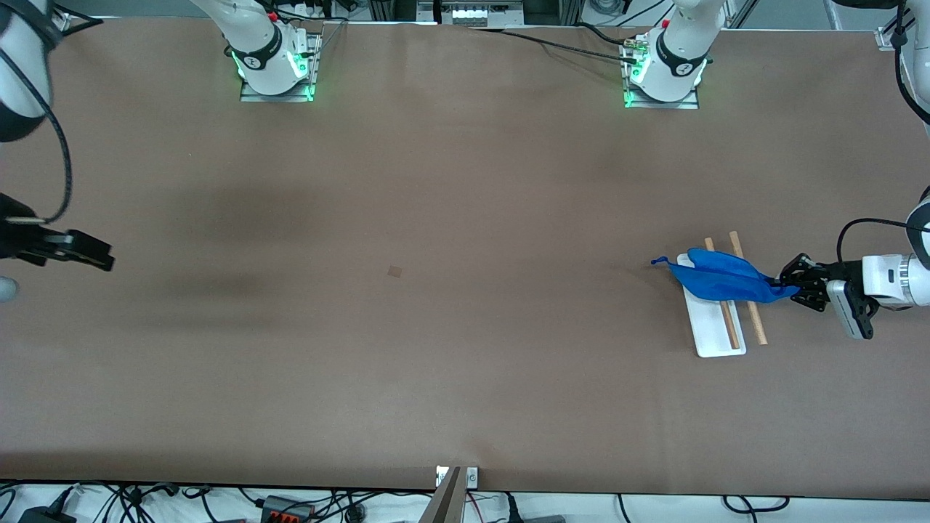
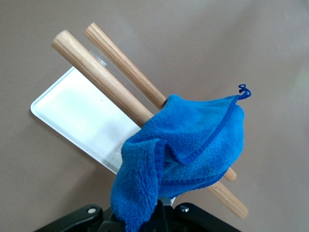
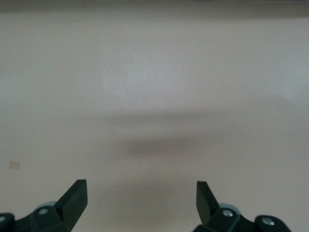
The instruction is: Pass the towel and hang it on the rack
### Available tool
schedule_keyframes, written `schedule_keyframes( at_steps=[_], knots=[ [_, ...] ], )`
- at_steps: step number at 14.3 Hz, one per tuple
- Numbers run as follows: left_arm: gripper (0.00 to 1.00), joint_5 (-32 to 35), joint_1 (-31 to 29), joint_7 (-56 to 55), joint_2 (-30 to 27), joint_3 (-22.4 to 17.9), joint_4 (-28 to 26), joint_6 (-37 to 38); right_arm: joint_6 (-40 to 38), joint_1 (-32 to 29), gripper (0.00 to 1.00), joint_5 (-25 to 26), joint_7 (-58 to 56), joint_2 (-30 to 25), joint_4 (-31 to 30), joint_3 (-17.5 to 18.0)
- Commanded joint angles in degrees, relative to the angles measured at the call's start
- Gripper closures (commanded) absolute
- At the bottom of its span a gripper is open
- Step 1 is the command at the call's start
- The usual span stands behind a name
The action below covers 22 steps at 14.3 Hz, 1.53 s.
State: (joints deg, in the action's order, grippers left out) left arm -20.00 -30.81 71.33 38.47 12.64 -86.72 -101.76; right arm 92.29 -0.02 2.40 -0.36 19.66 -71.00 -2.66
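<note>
Draping fluffy towel (image 1: 719,280) over dowelled rack (image 1: 716,335)

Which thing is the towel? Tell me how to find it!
Look toward the left arm's end of the brown table for the white rack with two wooden bars. The towel lies across those bars, pinched by the left gripper. It is the only bright blue, fuzzy thing.

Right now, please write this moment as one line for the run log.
left gripper: shut on towel | towel: draped over rack bars | right gripper: open, waiting over table at right arm's end
</note>
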Motion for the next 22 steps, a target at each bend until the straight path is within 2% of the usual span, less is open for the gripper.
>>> schedule_keyframes(
  at_steps=[1, 5, 9, 10, 13, 16, 22],
  knots=[
    [0.01, 1.45, -0.39, 0.83, 1.25, 0.36, 1.73, 0.6, -0.62, -1.82, 0.0, -1.17, -0.97, -4.35, -4.83, 0.82],
    [0.0, 1.54, -1.18, 0.66, 1.52, 0.45, 1.91, 0.6, 0.96, -1.38, 0.0, -0.73, -0.6, -7.87, -9.84, 0.73],
    [0.0, 1.72, -1.79, 0.65, 1.26, 0.28, 3.75, 2.7, 10.0, -1.12, 0.0, -0.38, -0.78, -18.41, -27.22, 0.82],
    [0.0, 1.8, -2.05, 0.65, 1.26, 0.28, 3.84, 2.8, 11.67, -0.94, 0.0, -0.29, -0.78, -20.08, -29.87, 0.82],
    [0.0, 1.8, -2.14, 0.65, 0.99, -0.43, 4.19, 4.29, 11.6, -1.12, 0.0, -0.47, -1.48, -20.54, -30.16, 0.73],
    [0.0, 5.48, -2.06, 0.22, 0.99, -0.25, 6.91, 6.83, 9.93, -1.21, 0.0, -1.0, -1.74, -20.02, -28.06, 0.64],
    [0.0, 5.76, -1.97, -1.19, 0.99, -0.34, 10.78, 13.25, 8.78, -0.94, 0.0, -0.91, -1.75, -19.66, -26.64, 0.81]
  ],
)
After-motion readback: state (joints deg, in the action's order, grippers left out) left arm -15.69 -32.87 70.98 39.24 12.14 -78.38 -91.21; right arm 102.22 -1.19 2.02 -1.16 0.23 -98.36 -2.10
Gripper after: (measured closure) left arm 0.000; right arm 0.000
